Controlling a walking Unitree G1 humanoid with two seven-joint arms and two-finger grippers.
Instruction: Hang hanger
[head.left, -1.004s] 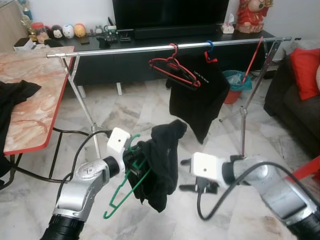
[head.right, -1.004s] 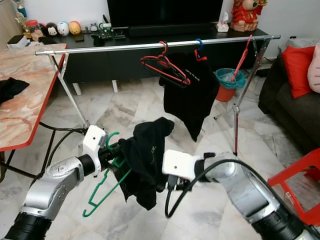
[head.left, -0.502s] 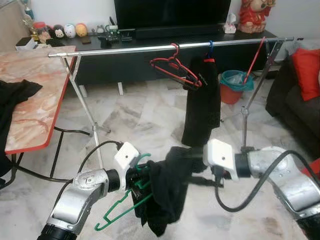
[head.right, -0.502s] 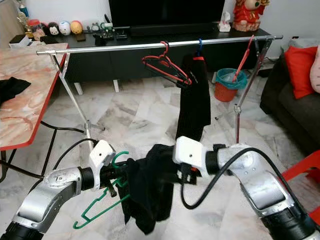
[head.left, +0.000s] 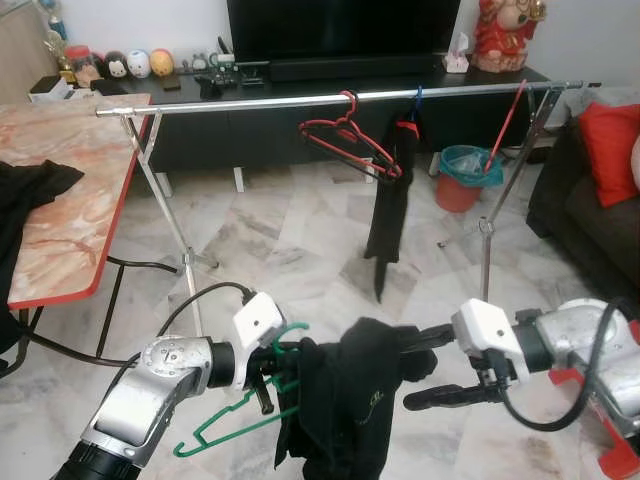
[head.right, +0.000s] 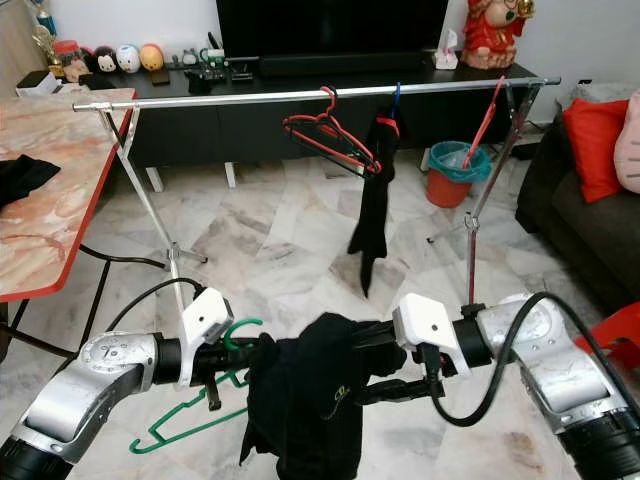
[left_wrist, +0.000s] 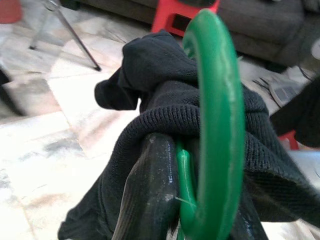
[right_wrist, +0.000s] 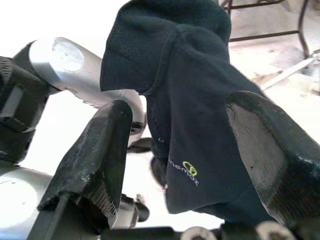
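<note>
**Green hanger, loaded, waiting low in front of the rail**

The left gripper (head.left: 268, 362) is holding the green hanger (head.left: 240, 427) by its neck, fingers clamped on it, just below the hook. A black garment (head.left: 340, 410) is draping over the hanger and bunching toward the robot's right. The right gripper (head.left: 420, 370) is reaching into that bunch with its fingers (right_wrist: 95, 160) apart, one on each side of the cloth, gripping nothing yet. The rail (head.left: 250, 101) is standing well beyond and above, carrying red hangers (head.left: 350, 135) and a dark garment (head.left: 390, 200) near its middle, with a bare stretch toward the robot's left.

To my eye the step in hand is settling the garment on the hanger before the lift. Doing it well probably means:

- spreading the cloth so its weight is sitting evenly, or the hanger will likely tip;
- keeping the hook free of fabric, since cloth is crowding it in the left wrist view;
- raising the hook above the rail's bare stretch, then lowering it on;
- letting go only once the hook is bearing the weight.
</note>
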